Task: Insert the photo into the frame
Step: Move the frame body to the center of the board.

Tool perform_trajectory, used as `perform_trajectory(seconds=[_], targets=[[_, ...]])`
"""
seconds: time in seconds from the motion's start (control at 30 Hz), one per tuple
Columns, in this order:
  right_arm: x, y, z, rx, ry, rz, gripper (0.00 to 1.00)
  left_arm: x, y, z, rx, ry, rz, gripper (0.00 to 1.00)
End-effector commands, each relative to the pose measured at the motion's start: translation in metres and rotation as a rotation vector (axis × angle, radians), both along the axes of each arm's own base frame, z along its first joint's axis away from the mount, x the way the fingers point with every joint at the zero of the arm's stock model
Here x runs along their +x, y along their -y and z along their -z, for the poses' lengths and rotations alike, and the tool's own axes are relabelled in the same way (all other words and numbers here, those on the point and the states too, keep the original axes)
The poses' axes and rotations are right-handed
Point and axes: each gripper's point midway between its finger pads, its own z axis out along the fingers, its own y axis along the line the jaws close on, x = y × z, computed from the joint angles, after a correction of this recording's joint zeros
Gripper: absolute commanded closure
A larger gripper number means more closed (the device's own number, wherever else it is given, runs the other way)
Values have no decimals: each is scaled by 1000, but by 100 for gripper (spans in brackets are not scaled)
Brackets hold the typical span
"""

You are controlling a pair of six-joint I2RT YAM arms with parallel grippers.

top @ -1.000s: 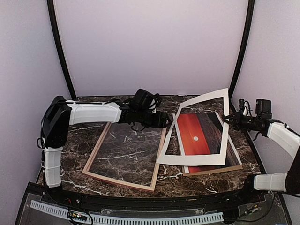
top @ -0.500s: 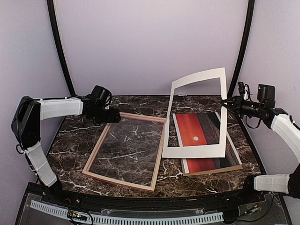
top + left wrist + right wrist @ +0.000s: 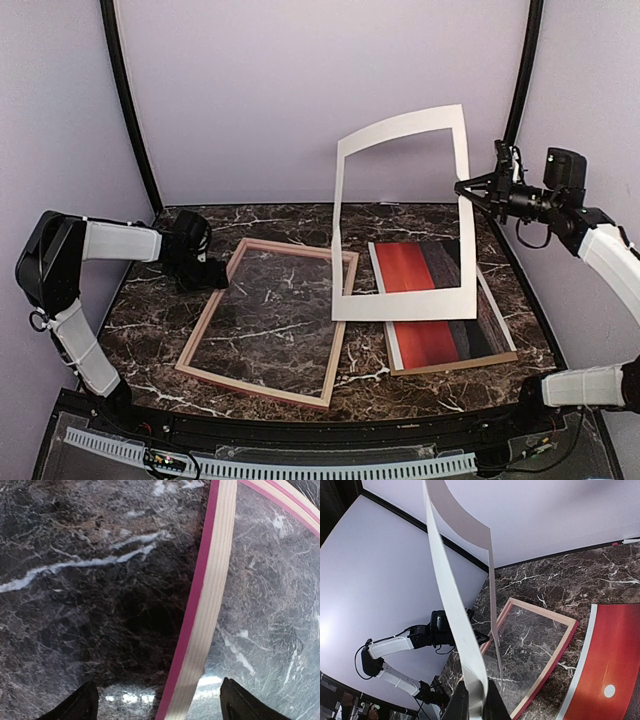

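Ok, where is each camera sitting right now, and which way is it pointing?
Top external: above and behind the bases, looking down over the table; both arms show, left gripper by the frame, right gripper holding the white mat board up near the photo.
Left wrist: low, looking straight down at a frame rail; its open fingertips show.
Right wrist: high at right, looking left and down along the mat board; its fingers pinch it.
Shared: top and right wrist both show frame, photo, left arm.

frame [image 3: 211, 305] left on table [image 3: 150, 310] | photo [image 3: 430, 340] right, flat | mat board [image 3: 400, 307] upright over photo
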Motion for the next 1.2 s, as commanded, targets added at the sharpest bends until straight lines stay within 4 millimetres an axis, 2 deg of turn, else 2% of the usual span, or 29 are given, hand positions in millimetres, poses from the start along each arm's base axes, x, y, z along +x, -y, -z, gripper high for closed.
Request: perform_trajectory(seconds=[0.0,0.03,0.2,0.4,0.53,0.63,0.77,0.9,1.0,1.17], targets=[[0,-14,-30,24,71,-39,100,-15,15,-4,-116,-1,27,14],[1,-17,-32,24,74,-42,100,-21,15,0,-130,-10,23,14],[7,-32,-36,26,67,-64,100,-37,31,-9,-270,19,39,16],[18,-41,-28,18,47,-56,100,-66,47,-6,-374,3,57,19],[26,-44,-16,12,22,-52,100,-81,71,-14,-430,8,110,19],[30,-48,-11,7,10,-53,100,-91,97,-20,-461,12,183,18],[32,-52,-8,-3,2,-53,100,-98,113,-28,-506,25,212,19],[30,-56,-9,-8,-3,-57,100,-96,97,-38,-432,69,179,18],[23,-66,-10,-6,-3,-74,100,-91,83,-61,-368,153,164,16],[8,-98,-11,29,-16,-145,100,-81,44,-87,-184,286,105,12]])
